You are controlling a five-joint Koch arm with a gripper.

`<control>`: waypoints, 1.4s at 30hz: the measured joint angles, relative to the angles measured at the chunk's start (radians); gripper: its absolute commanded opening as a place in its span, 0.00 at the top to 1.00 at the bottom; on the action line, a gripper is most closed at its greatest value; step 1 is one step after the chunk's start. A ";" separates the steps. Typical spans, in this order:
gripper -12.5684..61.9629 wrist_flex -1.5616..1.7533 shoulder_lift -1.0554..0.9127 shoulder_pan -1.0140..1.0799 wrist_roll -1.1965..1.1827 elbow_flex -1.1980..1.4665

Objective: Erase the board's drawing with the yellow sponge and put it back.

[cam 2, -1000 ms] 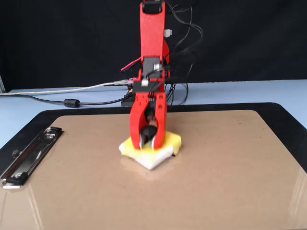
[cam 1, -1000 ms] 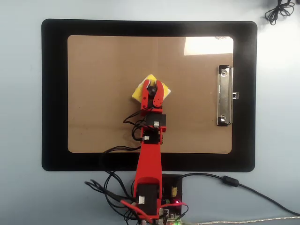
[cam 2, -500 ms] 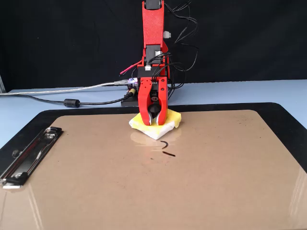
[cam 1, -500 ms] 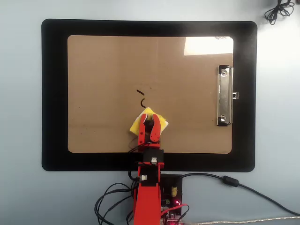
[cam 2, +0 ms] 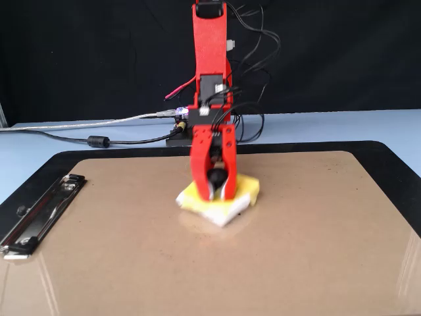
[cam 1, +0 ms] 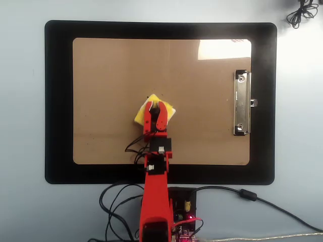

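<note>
1. Tan board (cam 1: 111,75) lies on the black mat (cam 1: 58,101), clip (cam 1: 242,103) at the overhead view's right.
2. Red gripper (cam 1: 155,104) is clenched on the sponge's knob.
3. Yellow sponge (cam 1: 141,113), half a second ago near the board's lower edge, now sits mid-board.
4. Black marks, exposed then, are covered again: probably another wiping pass, erasing unfinished.

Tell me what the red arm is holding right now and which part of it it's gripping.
The gripper holds the yellow sponge by the round black knob at its centre, jaws closed on either side, pressing it on the board.
</note>
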State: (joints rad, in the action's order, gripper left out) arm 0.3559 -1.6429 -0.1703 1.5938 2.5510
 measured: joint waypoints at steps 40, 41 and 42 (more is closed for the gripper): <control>0.94 0.183 0.298 0.081 0.034 -0.242; 0.94 0.207 0.253 0.084 0.034 -0.173; 0.94 0.238 0.179 0.086 0.034 -0.037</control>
State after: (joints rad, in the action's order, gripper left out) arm 0.5937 -1.4634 -0.0844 1.6276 2.5142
